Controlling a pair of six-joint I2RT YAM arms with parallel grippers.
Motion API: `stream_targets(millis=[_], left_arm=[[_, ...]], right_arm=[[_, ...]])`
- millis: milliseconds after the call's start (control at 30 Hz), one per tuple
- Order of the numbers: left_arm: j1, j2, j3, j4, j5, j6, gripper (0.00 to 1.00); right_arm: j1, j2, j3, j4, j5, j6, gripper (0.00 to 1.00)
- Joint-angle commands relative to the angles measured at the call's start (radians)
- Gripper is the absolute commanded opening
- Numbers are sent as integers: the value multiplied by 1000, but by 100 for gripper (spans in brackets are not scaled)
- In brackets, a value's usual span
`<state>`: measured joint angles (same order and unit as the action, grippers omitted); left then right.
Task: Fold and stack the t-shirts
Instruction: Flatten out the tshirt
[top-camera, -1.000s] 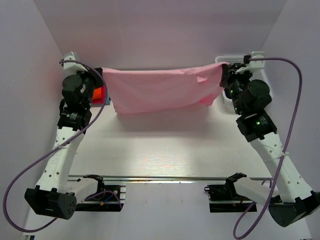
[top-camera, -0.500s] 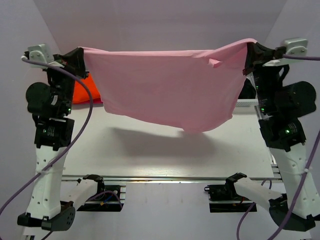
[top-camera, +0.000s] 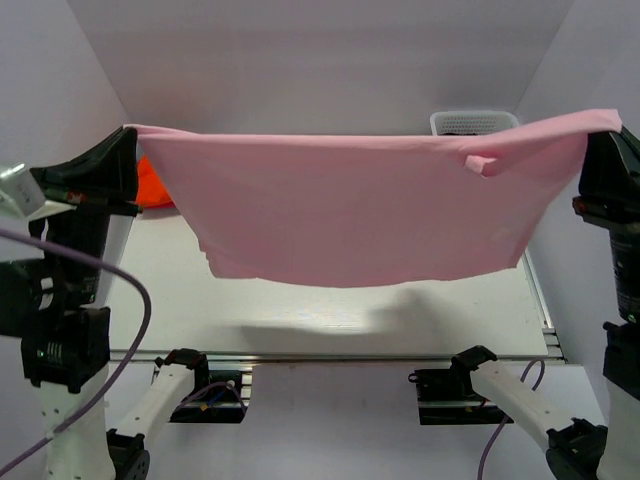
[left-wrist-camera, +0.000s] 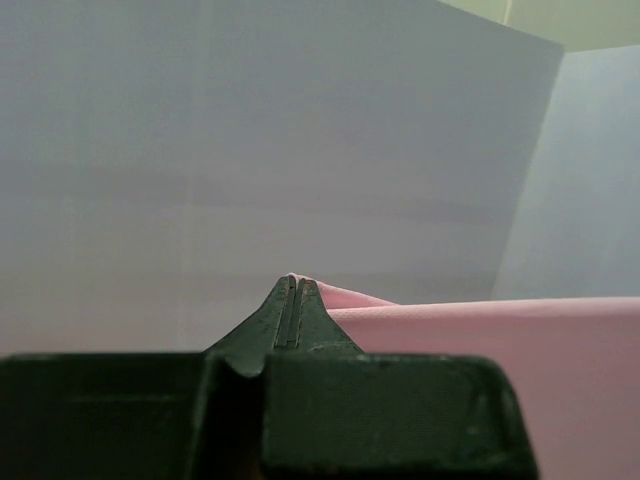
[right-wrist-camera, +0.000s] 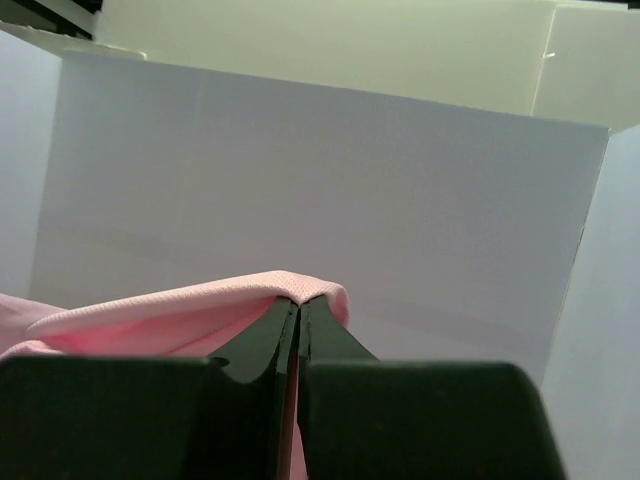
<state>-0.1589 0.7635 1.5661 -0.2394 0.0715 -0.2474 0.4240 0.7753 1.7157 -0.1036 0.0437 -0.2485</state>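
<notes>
Hanging in the air between the two arms, the light pink soft cloth t-shirt (top-camera: 350, 210) is stretched wide across the top view, from about 9 o'clock to 3 o'clock, well above the surface. Its upper edge runs nearly straight and taut, while its lower edge sags in a loose curve toward 6 o'clock. A small fold of cloth sticks out near the upper corner at 2 o'clock.

The black left claw (top-camera: 126, 140) is closed on the shirt's corner at 9 o'clock; its wrist view shows the fingers pressed together with pink cloth pinched at their tips. The black right claw (top-camera: 610, 128) is closed on the opposite corner at 3 o'clock, with the cloth draped over its tips.

Below lies the flat white worktop (top-camera: 180, 300), lit brightly and carrying the shirt's soft shadow near 6 o'clock. A metal rail (top-camera: 330, 355) runs along its near edge. A bright orange cloth t-shirt (top-camera: 150, 185) lies at 10 o'clock, mostly hidden behind the pink one. A white slotted plastic basket (top-camera: 475, 122) sits at 1 o'clock, against the back. Plain pale lilac wall panels (top-camera: 330, 60) enclose the space at the back and on both sides.
</notes>
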Motion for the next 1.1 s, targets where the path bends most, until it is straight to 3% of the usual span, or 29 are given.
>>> stream_targets(millis=[0, 267, 500, 667, 800, 1067], left_arm=[[7, -49, 2, -43, 43, 5, 0], [7, -101, -11, -81, 79, -6, 0], [7, -191, -220, -26, 16, -75, 0], [7, -191, -349, -6, -74, -119, 0], [7, -135, -429, 14, -137, -153, 0], [7, 5, -624, 92, -239, -208, 0]], right_arm=[[-2, -25, 31, -40, -28, -14, 0], [-2, -77, 2, -41, -83, 3, 0], [-1, -134, -169, 19, -87, 18, 0], [-2, -140, -369, 140, -7, 28, 0], [1, -117, -566, 309, 149, 26, 0], [-2, 67, -735, 493, 260, -31, 0]])
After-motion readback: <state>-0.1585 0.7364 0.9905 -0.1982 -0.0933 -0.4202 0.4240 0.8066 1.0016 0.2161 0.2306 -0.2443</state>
